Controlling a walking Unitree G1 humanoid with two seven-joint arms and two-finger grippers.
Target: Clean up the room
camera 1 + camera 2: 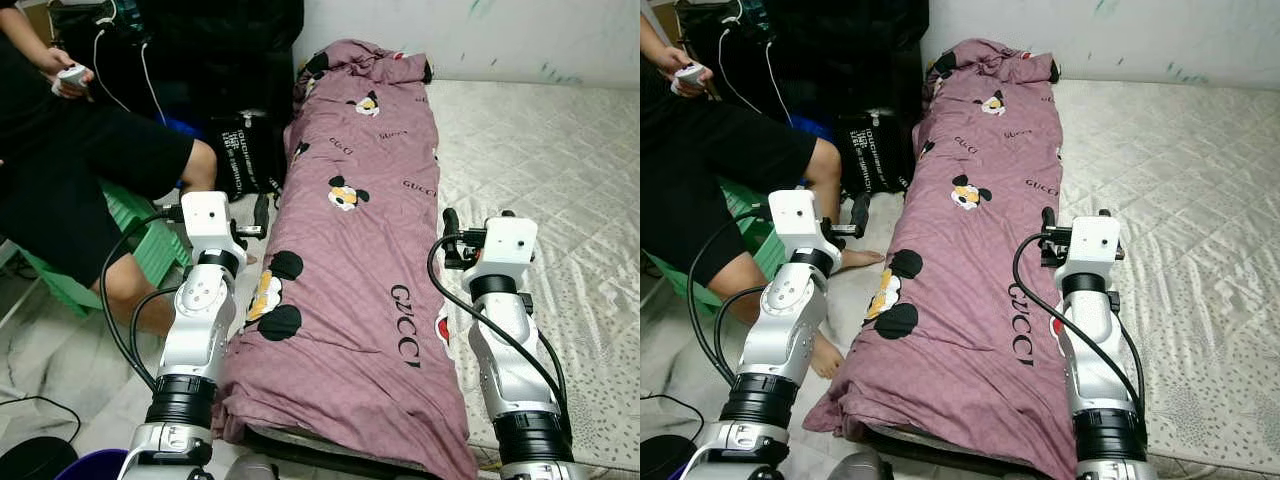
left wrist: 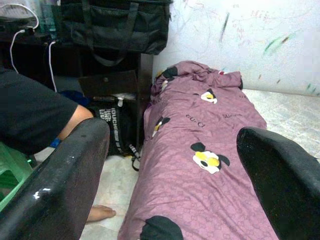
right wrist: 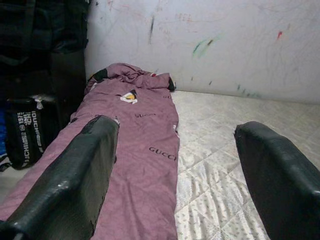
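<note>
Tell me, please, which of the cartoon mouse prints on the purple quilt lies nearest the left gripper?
The large one at the purple quilt's left edge, right beside the left gripper. The other prints sit farther up, toward the wall.

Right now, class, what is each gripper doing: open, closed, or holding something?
Left gripper: open, holding nothing, above the folded purple quilt's left edge.
Right gripper: open, holding nothing, over the quilt's right edge.

The folded mauve quilt (image 1: 355, 250) ran down the frame's centre, occupying the mattress's left edge. Bare mattress (image 1: 560, 170) lay open across the right half. At upper left, a seated person (image 1: 70, 170) and black bag (image 1: 240, 150) blocked the floor beside it.
</note>
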